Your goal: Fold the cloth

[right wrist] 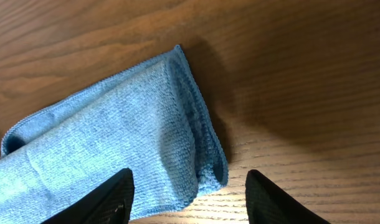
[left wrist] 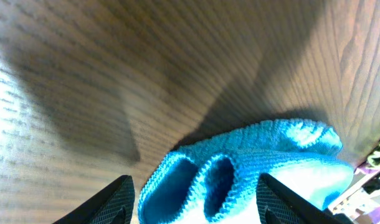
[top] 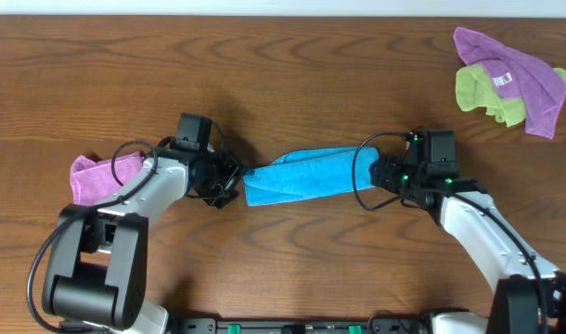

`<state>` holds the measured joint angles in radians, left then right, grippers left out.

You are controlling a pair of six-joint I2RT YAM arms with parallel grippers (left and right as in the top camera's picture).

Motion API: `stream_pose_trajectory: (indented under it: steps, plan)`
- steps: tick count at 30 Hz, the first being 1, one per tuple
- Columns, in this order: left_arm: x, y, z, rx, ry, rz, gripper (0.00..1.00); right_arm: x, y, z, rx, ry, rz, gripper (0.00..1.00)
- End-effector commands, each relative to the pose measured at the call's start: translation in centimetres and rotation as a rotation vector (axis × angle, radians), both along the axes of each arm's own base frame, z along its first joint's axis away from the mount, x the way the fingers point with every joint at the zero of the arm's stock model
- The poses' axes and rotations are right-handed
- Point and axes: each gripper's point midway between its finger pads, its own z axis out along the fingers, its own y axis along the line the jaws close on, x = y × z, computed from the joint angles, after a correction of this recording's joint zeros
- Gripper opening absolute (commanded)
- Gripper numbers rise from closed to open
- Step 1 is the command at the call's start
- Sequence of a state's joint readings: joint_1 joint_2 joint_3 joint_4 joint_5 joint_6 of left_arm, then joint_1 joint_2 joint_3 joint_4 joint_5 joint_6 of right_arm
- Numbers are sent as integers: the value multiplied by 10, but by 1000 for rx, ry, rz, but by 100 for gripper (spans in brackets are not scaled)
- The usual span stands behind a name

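Reading the step as let-go and retreat at both ends. The cloth (top: 302,174) lies mid-table (top: 292,74) as a long narrow band running left to right, with its right end a bit further from my base.

Left claw (left wrist: 198,208): jaws wide and holding nothing. The cloth's left end sits between the fingers (left wrist: 112,202), with the right finger over the cloth. Right claw (right wrist: 187,202): also wide and empty, straddling the right end.

How I'd do it well:
- Keep both claws spread, no partial close.
- Lift straight up first, then pull back. A sideways exit risks a fingertip catching a hem and dragging the layers apart.
- Move both arms together so the band doesn't skew.
- The left end needs more care because it looks loose.

Cloth state:
- Sky-blue with a fine looped weave, several layers thick.
- The left end is puffy. Two rolled folds stand open like tubes and aren't pressed flat.
- The right end is tidier. The edges are roughly stacked, the hem is visible, and there's a soft ridge along its length.
- I judge it folded lengthwise, with an end-to-end fold probably left to do.

The pink cloth (top: 97,174) by my left arm and the purple cloth (top: 520,74) and green cloth (top: 478,93) in the far right corner are well apart from it.
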<state>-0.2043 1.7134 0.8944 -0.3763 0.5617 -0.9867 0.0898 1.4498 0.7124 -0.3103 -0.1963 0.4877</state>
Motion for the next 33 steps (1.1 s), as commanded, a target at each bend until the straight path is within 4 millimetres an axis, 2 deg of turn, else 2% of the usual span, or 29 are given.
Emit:
stream_pose_trajectory:
  steps: [1, 5, 10, 14, 19, 21, 24, 30, 33]
  plan:
    - [16, 0, 16, 13, -49, -49, 65, 13, -1, 24, 15, -58, -38, 59]
    - [20, 5, 29, 59, -53, -88, 65, 8, -3, 33, 48, -17, -108, 61]
    - [19, 10, 41, 110, -66, -177, 69, -17, -5, 22, 95, 140, -236, 63]
    - [12, 21, 44, 190, -69, -274, 79, -24, -6, 19, 124, 190, -311, 64]
    - [11, 29, 47, 247, -95, -356, 85, -21, -6, 16, 140, 197, -334, 64]
    - [12, 29, 48, 250, -114, -387, 86, -21, -7, 3, 138, 234, -338, 63]
    - [12, 29, 48, 253, -134, -427, 87, -13, 3, -13, 171, 250, -286, 63]
    - [11, 29, 47, 259, -158, -489, 87, -8, 9, -28, 192, 270, -267, 63]
    - [12, 29, 48, 262, -169, -501, 88, -6, 10, -32, 190, 270, -261, 59]
